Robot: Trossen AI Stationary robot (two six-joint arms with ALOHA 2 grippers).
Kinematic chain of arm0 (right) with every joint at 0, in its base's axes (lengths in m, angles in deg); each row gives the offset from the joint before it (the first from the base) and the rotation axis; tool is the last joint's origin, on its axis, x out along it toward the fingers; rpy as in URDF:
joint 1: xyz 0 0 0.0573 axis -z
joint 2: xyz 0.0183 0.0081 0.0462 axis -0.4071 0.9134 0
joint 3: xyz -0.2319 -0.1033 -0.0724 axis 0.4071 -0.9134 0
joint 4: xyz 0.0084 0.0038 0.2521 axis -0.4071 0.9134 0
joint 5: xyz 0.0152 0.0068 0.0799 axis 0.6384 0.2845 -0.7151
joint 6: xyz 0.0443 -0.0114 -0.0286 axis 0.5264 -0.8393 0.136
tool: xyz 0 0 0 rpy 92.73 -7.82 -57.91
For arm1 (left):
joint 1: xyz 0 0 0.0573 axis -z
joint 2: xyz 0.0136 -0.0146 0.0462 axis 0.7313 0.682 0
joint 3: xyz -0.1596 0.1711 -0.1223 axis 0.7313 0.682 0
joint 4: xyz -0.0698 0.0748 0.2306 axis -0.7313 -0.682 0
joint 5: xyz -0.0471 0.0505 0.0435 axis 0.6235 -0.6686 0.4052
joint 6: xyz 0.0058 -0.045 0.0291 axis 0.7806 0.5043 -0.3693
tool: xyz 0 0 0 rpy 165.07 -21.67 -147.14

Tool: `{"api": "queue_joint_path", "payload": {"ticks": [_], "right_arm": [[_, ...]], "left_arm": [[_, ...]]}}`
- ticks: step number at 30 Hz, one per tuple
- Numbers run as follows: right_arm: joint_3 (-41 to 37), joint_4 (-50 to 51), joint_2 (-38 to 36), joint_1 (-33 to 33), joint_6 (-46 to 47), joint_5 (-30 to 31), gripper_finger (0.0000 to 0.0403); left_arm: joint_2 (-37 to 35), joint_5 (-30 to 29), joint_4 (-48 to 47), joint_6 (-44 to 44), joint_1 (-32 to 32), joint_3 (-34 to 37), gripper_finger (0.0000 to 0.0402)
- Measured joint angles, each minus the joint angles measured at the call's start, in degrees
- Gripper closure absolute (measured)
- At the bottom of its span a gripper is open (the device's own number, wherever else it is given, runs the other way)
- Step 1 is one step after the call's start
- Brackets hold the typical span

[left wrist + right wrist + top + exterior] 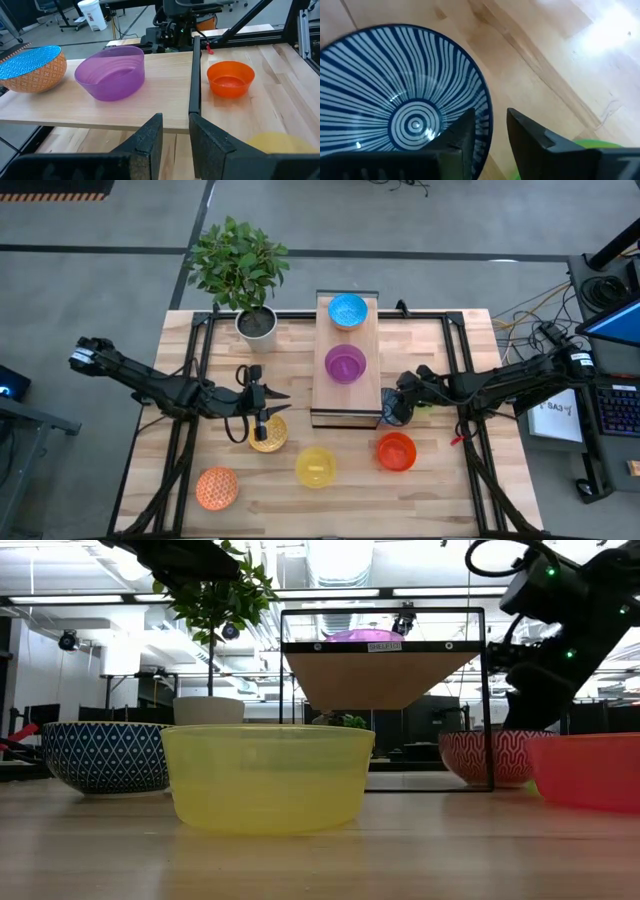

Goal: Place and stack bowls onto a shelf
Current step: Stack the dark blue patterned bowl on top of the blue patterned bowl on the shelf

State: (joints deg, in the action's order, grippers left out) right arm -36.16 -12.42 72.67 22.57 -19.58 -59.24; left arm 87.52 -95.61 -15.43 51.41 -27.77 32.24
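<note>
The pale wood shelf (335, 395) stands mid-table and carries a light blue bowl (348, 310) and a purple bowl (345, 364). My right gripper (491, 119) is at the shelf's right side, open by a narrow gap. It is over the rim (489, 125) of a blue-white striped bowl (405, 100), one finger above the inside and one outside. That bowl (490, 755) stands on the table. My left gripper (176, 125) hovers left of the shelf above an amber bowl (267, 433), slightly open and empty.
On the near half of the table stand a yellow bowl (316, 466), an orange bowl (217, 488) and a red bowl (396, 451). A green bowl (602, 150) sits just beside my right gripper. A potted plant (256, 322) stands at the far left by the shelf.
</note>
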Motion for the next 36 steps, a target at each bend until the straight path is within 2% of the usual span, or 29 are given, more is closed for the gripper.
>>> {"api": "queue_joint_path", "payload": {"ticks": [7,15,23,29,36], "right_arm": [[-1.36,-0.86,-0.02,0.00,2.36,-0.30,0.0381],[1.55,3.86,-0.39,0.00,2.92,-0.38,0.0388],[15.14,25.83,-2.11,2.61,4.35,0.08,0.0390],[28.24,40.34,-2.23,8.52,3.93,0.96,0.0390],[42.13,45.56,-2.25,17.81,-0.76,2.60,0.0390]], "left_arm": [[0.00,0.00,0.31,0.00,0.00,0.00,0.0322],[0.00,0.00,0.75,0.02,0.00,0.00,0.0322],[0.02,0.02,1.76,0.02,0.00,-0.02,0.0322],[0.02,0.02,2.14,0.02,0.00,-0.02,0.0322],[0.02,0.02,2.10,-0.16,0.02,-0.02,0.0322]]}}
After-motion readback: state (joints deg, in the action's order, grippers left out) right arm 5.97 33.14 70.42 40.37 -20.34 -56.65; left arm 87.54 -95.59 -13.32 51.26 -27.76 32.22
